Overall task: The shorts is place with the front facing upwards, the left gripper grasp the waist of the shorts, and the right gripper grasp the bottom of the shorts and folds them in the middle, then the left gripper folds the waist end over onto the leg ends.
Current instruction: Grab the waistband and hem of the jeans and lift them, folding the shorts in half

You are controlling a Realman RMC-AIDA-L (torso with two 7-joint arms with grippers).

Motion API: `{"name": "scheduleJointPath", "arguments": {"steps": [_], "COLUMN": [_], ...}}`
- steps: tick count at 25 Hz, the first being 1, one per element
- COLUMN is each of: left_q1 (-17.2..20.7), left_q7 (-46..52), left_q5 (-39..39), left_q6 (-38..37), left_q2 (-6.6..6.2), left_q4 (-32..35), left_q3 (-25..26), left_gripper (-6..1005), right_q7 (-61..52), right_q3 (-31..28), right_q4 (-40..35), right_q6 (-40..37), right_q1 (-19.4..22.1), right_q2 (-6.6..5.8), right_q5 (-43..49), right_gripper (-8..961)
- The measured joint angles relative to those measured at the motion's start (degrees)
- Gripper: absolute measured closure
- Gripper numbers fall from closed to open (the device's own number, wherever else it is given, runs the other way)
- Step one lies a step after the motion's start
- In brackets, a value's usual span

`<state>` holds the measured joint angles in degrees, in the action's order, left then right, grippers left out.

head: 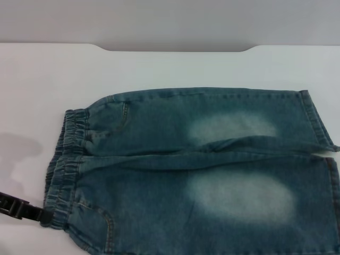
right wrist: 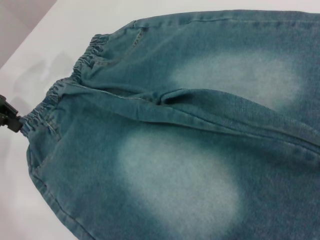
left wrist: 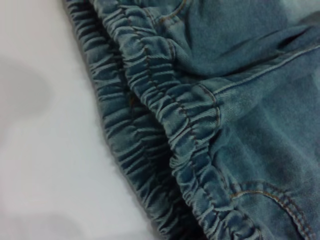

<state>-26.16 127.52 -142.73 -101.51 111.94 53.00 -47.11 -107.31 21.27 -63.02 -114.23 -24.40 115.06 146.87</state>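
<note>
The blue denim shorts [head: 202, 170] lie flat on the white table, front up, with two pale faded patches showing. The gathered elastic waist [head: 66, 159] points to the left and the hemmed leg ends [head: 319, 122] to the right. My left gripper [head: 32, 211] is low at the near left, its black tip touching the near corner of the waistband. The left wrist view is filled by the puckered waistband [left wrist: 185, 130] from close up. The right wrist view looks down on the shorts [right wrist: 190, 150], with the left gripper [right wrist: 11, 119] at the waist edge [right wrist: 50, 97]. My right gripper is out of view.
The white table [head: 159, 69] stretches bare behind and to the left of the shorts. Its far edge has a shallow cut-out [head: 175, 49] in the middle. The shorts' near leg runs past the bottom of the head view.
</note>
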Motion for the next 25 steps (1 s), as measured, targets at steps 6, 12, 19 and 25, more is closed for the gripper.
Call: {"name": "scheduleJointPath", "arguments": {"steps": [6,12,19,25], "left_q1": [-0.17,-0.21,-0.21,-0.22], "left_q7": [-0.19,-0.28,-0.40,-0.57], "left_q5": [-0.05,-0.10,-0.09,-0.09], "left_q6": [-0.21,-0.39,-0.56,-0.65], "left_q2": [0.03,0.03,0.26,0.31], "left_q4": [0.00,0.00,0.03,0.03], "left_q3": [0.00,0.00,-0.07,-1.30], "left_gripper": [804,812,821,919], "right_q7": [0.00,0.00,-0.11,-0.17], "right_q3": [0.09,0.16,0.14,0.00], "right_q4": [0.00,0.00,0.00,0.00], "right_q6": [0.43,0.43,0.42,0.53], "right_q1": [0.04,0.11,0.22,0.36], "right_q2": [-0.02,-0.02,-0.02,-0.01], "right_q5": [-0.01,-0.01,-0.01,-0.01], "right_gripper": [542,542,542,542]}}
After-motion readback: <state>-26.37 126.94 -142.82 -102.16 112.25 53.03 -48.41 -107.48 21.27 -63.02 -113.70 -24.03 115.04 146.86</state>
